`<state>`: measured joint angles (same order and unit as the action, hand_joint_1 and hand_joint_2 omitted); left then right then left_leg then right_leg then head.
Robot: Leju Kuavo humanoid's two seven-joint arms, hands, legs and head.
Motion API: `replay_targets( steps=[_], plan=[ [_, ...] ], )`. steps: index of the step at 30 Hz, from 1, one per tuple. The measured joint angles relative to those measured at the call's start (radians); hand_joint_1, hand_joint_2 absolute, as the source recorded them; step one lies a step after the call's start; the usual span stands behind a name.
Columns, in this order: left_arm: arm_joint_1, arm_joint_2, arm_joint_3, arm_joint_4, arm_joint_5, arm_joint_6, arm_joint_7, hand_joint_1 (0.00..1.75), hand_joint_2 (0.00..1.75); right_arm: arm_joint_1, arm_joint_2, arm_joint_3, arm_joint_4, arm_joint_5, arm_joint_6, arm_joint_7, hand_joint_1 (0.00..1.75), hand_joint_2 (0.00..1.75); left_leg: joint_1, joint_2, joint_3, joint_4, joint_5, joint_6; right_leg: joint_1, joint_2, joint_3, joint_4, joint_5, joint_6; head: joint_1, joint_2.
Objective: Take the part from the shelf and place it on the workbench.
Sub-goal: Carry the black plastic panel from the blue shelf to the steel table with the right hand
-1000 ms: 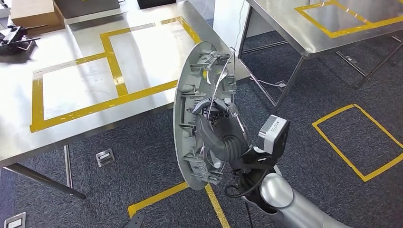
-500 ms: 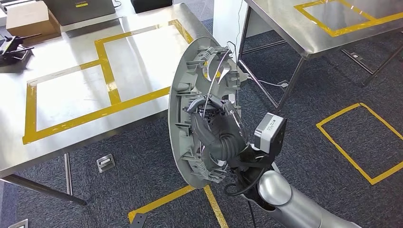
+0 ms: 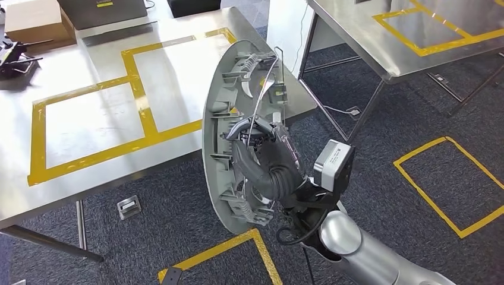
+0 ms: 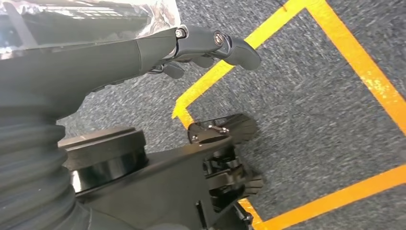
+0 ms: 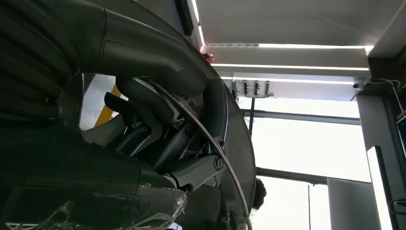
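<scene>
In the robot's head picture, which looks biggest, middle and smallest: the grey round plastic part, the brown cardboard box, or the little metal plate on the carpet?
1. Grey round plastic part, though it's nearest the camera.
2. Brown cardboard box, partly cut off.
3. Small metal plate.

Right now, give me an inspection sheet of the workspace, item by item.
Surface: steel workbench marked with yellow tape rectangles, both bare.
Job's things: grey oval plastic part, ribbed back toward the camera, held on edge beside the bench.
Clutter: cardboard box and black tool at the bench's far end.
Hands: right hand grips the part; left hand holds nothing, hanging over carpet.
Cables: black wiring at the right wrist.
Surroundings: second steel table, floor tape.
</scene>
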<state>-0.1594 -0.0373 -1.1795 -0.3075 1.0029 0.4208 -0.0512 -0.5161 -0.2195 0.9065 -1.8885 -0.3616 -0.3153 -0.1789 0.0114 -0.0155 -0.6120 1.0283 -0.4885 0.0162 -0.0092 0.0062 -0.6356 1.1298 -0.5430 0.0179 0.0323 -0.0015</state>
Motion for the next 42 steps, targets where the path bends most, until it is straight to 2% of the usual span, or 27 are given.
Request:
replay_targets(
  steps=[2, 3, 4, 5, 7, 8, 9, 11, 14, 15, 17, 18, 19, 20, 22, 23, 24, 25, 29, 31, 33, 34, 35, 37, 38, 39, 42],
  plan=[
    [-0.001, 0.000, 0.000, 0.000, 0.000, 0.000, 0.000, 0.00, 1.75, -0.001, 0.000, 0.002, 0.001, 0.000, 0.001, 0.000, 1.75, 1.75, -0.001, 0.001, 0.006, 0.001, -0.007, 0.007, -0.001, 0.000, -0.080, 0.134, -0.041, 0.004, 0.003, 0.000],
    [0.000, 0.000, 0.000, 0.000, 0.000, 0.000, 0.000, 0.00, 1.75, -0.001, 0.000, 0.004, 0.002, 0.000, 0.001, 0.000, 1.75, 1.75, -0.001, 0.001, 0.012, 0.001, -0.012, 0.008, -0.001, 0.000, -0.113, 0.180, -0.044, 0.004, 0.003, 0.000],
    [0.001, 0.000, 0.000, 0.000, 0.000, 0.000, 0.000, 0.00, 1.75, -0.001, 0.000, 0.005, 0.003, 0.000, 0.001, 0.000, 1.75, 1.75, -0.002, 0.000, 0.019, 0.001, -0.018, 0.008, -0.001, 0.000, -0.130, 0.192, -0.027, 0.003, 0.004, 0.000],
    [0.002, 0.000, 0.000, 0.001, 0.000, 0.000, 0.000, 0.00, 1.75, -0.001, 0.000, 0.006, 0.003, 0.000, 0.002, 0.000, 1.75, 1.75, -0.002, -0.002, 0.028, 0.001, -0.025, 0.007, -0.001, 0.000, -0.126, 0.162, 0.010, 0.000, 0.004, 0.000],
    [0.002, -0.001, 0.000, 0.001, -0.001, 0.000, 0.000, 0.00, 1.75, -0.002, 0.001, 0.008, 0.003, 0.000, 0.002, 0.000, 1.75, 1.75, -0.002, -0.004, 0.047, 0.001, -0.040, 0.002, 0.003, 0.000, -0.081, 0.034, 0.096, -0.009, 0.004, 0.000],
    [0.001, -0.001, 0.000, 0.001, -0.001, 0.000, 0.000, 0.00, 1.75, -0.003, 0.001, 0.008, 0.004, 0.000, 0.002, 0.000, 1.75, 1.75, -0.003, -0.005, 0.053, 0.002, -0.046, -0.003, 0.006, -0.001, -0.058, -0.022, 0.120, -0.014, 0.003, 0.000],
    [0.001, -0.002, 0.000, 0.001, -0.001, 0.000, 0.000, 0.00, 1.75, -0.006, 0.002, 0.008, 0.004, 0.000, 0.002, 0.000, 1.75, 1.75, -0.003, -0.005, 0.055, 0.002, -0.051, -0.008, 0.009, 0.000, -0.043, -0.058, 0.126, -0.019, 0.003, 0.000],
    [0.000, -0.005, 0.000, 0.002, -0.002, -0.001, 0.000, 0.00, 1.75, -0.011, 0.003, 0.010, 0.005, 0.000, 0.002, 0.000, 1.75, 1.75, -0.003, -0.003, 0.057, -0.002, -0.056, -0.020, 0.013, 0.001, -0.033, -0.080, 0.112, -0.027, 0.002, 0.000],
    [-0.003, -0.006, -0.001, 0.002, -0.006, -0.002, 0.000, 0.00, 1.75, -0.012, 0.005, 0.013, 0.006, 0.000, 0.007, 0.001, 1.75, 1.75, -0.003, 0.000, 0.050, 0.020, -0.079, -0.031, 0.006, 0.001, -0.014, -0.099, 0.105, -0.039, 0.001, 0.000],
    [-0.004, -0.006, -0.001, 0.002, -0.006, -0.002, 0.000, 0.00, 1.75, -0.013, 0.006, 0.015, 0.007, 0.000, 0.008, 0.001, 1.75, 1.75, -0.004, 0.000, 0.030, 0.063, -0.100, -0.033, 0.003, -0.001, -0.006, -0.105, 0.103, -0.043, -0.001, 0.000],
    [-0.003, -0.006, -0.001, 0.003, -0.007, -0.002, 0.000, 0.00, 1.75, -0.013, 0.008, 0.019, 0.012, 0.000, 0.010, 0.001, 1.75, 1.75, -0.004, 0.001, -0.041, 0.191, -0.143, -0.036, 0.003, -0.003, 0.006, -0.108, 0.094, -0.049, -0.003, 0.000],
    [-0.001, -0.005, -0.001, 0.004, -0.007, -0.002, 0.000, 0.00, 1.75, -0.013, 0.008, 0.021, 0.014, 0.000, 0.011, 0.001, 1.75, 1.75, -0.003, 0.001, -0.075, 0.242, -0.150, -0.039, 0.003, -0.002, 0.010, -0.107, 0.089, -0.050, -0.003, 0.000],
    [0.000, -0.005, -0.001, 0.004, -0.007, -0.002, 0.000, 0.00, 1.75, -0.013, 0.008, 0.023, 0.017, 0.000, 0.011, 0.001, 1.75, 1.75, -0.002, 0.001, -0.096, 0.263, -0.138, -0.043, 0.003, -0.001, 0.016, -0.106, 0.084, -0.049, -0.003, 0.000],
    [0.000, -0.005, -0.001, 0.005, -0.007, -0.002, 0.000, 0.00, 1.75, -0.013, 0.009, 0.025, 0.019, 0.000, 0.012, 0.001, 1.75, 1.75, 0.000, 0.001, -0.099, 0.245, -0.106, -0.047, 0.002, 0.000, 0.023, -0.104, 0.077, -0.047, -0.003, 0.000],
    [-0.001, -0.005, -0.002, 0.005, -0.008, -0.002, 0.000, 0.00, 1.75, -0.013, 0.012, 0.030, 0.022, 0.000, 0.012, 0.001, 1.75, 1.75, 0.002, 0.001, -0.065, 0.135, -0.020, -0.051, -0.002, 0.002, 0.042, -0.099, 0.060, -0.040, -0.003, 0.000],
    [-0.002, -0.005, -0.002, 0.005, -0.008, -0.002, 0.000, 0.00, 1.75, -0.014, 0.014, 0.031, 0.024, 0.000, 0.013, 0.001, 1.75, 1.75, 0.001, 0.001, -0.043, 0.082, 0.009, -0.050, -0.002, 0.003, 0.049, -0.096, 0.053, -0.035, -0.004, 0.000],
    [-0.003, -0.006, -0.002, 0.005, -0.008, -0.002, 0.000, 0.00, 1.75, -0.016, 0.015, 0.032, 0.025, 0.000, 0.014, 0.001, 1.75, 1.75, 0.000, 0.001, -0.025, 0.044, 0.016, -0.046, -0.001, 0.004, 0.052, -0.094, 0.047, -0.029, -0.005, 0.000],
    [-0.003, -0.006, -0.002, 0.005, -0.008, -0.002, 0.000, 0.00, 1.75, -0.019, 0.016, 0.033, 0.026, 0.000, 0.015, 0.001, 1.75, 1.75, -0.002, 0.001, -0.016, 0.029, 0.008, -0.039, 0.000, 0.004, 0.052, -0.093, 0.044, -0.024, -0.006, 0.000],
    [-0.003, -0.006, -0.002, 0.006, -0.009, -0.002, 0.000, 0.00, 1.75, -0.025, 0.018, 0.035, 0.029, 0.000, 0.017, 0.003, 1.75, 1.75, 0.001, 0.000, 0.000, 0.011, -0.007, -0.012, 0.000, 0.001, 0.045, -0.074, 0.026, -0.001, -0.003, 0.000],
    [-0.005, -0.006, -0.002, 0.006, -0.009, -0.002, 0.000, 0.00, 1.75, -0.028, 0.018, 0.037, 0.031, 0.000, 0.018, 0.003, 1.75, 1.75, 0.004, 0.001, 0.009, 0.008, -0.013, -0.001, 0.000, -0.001, -0.008, 0.028, -0.016, 0.006, 0.001, 0.000],
    [-0.005, -0.006, -0.002, 0.007, -0.009, -0.002, 0.000, 0.00, 1.75, -0.027, 0.018, 0.038, 0.033, 0.000, 0.019, 0.003, 1.75, 1.75, 0.002, 0.001, 0.017, 0.008, -0.021, 0.004, -0.001, -0.001, -0.091, 0.164, -0.053, 0.008, 0.003, 0.000],
    [-0.004, -0.006, -0.002, 0.007, -0.009, -0.002, 0.000, 0.00, 1.75, -0.027, 0.018, 0.039, 0.034, 0.000, 0.019, 0.004, 1.75, 1.75, 0.001, 0.001, 0.023, 0.008, -0.026, 0.005, -0.001, -0.001, -0.118, 0.197, -0.047, 0.007, 0.004, 0.000],
    [-0.003, -0.006, -0.002, 0.007, -0.009, -0.002, 0.000, 0.00, 1.75, -0.027, 0.018, 0.040, 0.035, 0.000, 0.019, 0.004, 1.75, 1.75, 0.001, 0.000, 0.031, 0.008, -0.033, 0.005, 0.000, -0.001, -0.127, 0.192, -0.021, 0.004, 0.004, 0.000],
    [-0.003, -0.007, -0.002, 0.008, -0.009, -0.002, 0.000, 0.00, 1.75, -0.027, 0.018, 0.041, 0.036, 0.000, 0.019, 0.004, 1.75, 1.75, 0.000, -0.004, 0.052, 0.008, -0.048, 0.002, 0.003, -0.001, -0.093, 0.076, 0.071, -0.006, 0.004, 0.000],
    [-0.003, -0.008, -0.002, 0.008, -0.009, -0.001, 0.000, 0.00, 1.75, -0.028, 0.018, 0.041, 0.037, 0.000, 0.020, 0.004, 1.75, 1.75, -0.001, -0.005, 0.059, 0.008, -0.055, -0.002, 0.007, -0.001, -0.070, 0.015, 0.105, -0.011, 0.003, 0.000],
    [-0.003, -0.009, -0.001, 0.008, -0.010, -0.001, 0.000, 0.00, 1.75, -0.030, 0.019, 0.042, 0.037, 0.000, 0.020, 0.004, 1.75, 1.75, -0.001, -0.005, 0.064, 0.007, -0.060, -0.007, 0.010, -0.001, -0.050, -0.032, 0.122, -0.016, 0.003, 0.000],
    [-0.004, -0.011, -0.002, 0.008, -0.010, -0.002, 0.003, 0.00, 1.75, -0.035, 0.019, 0.044, 0.039, 0.000, 0.020, 0.004, 1.75, 1.75, -0.001, -0.003, 0.066, 0.003, -0.068, -0.024, 0.016, 0.000, -0.031, -0.073, 0.105, -0.029, 0.002, 0.000]
  ],
)
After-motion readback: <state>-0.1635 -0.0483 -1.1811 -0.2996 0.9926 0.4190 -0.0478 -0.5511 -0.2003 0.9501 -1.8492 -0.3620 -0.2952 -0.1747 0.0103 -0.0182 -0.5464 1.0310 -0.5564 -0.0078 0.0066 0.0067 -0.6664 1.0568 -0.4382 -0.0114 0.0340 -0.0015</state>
